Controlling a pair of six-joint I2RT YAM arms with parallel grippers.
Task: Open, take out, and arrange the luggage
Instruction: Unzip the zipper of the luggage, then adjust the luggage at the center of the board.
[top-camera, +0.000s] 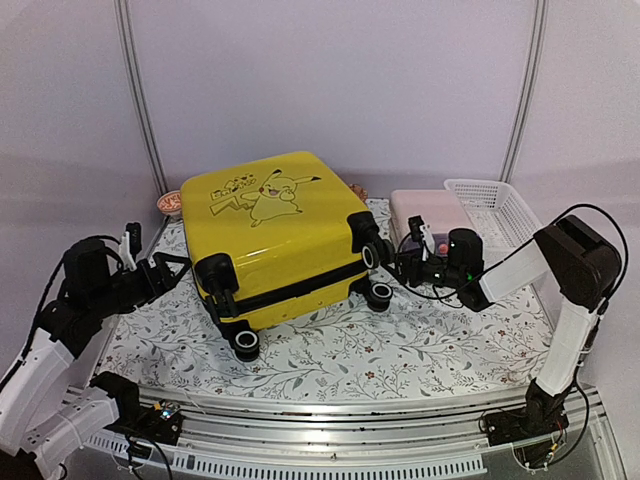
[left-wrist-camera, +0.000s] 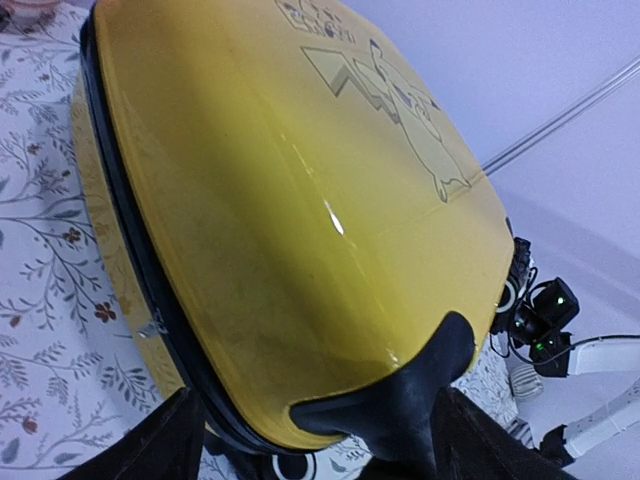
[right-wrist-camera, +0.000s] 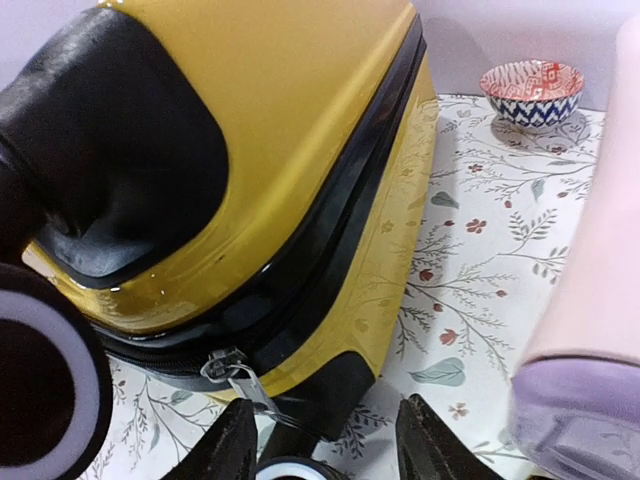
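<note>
Floral-print surface (top-camera: 330, 350), lower centre of the overhead view. Left gripper (top-camera: 168, 272), mid-left: jaws spread wide and empty, just beside a corner of the luggage. Right gripper (top-camera: 393, 262), mid-right: jaws parted, holding nothing. In its wrist view a metal zipper pull (right-wrist-camera: 228, 368) sits just ahead of the fingertips. The luggage (top-camera: 275, 240) lies flat and closed at frame centre, with a glossy yellow hard shell, rounded corners, black zipper band, black wheel housings and white-rimmed wheels (top-camera: 245, 343). Line-drawn Pikachu (top-camera: 275, 195) on top; the lettering beside it is unreadable. Behind, right: matte pink box (top-camera: 430, 212), white mesh basket (top-camera: 497, 205). Far left: small patterned bowl (top-camera: 170, 203).
</note>
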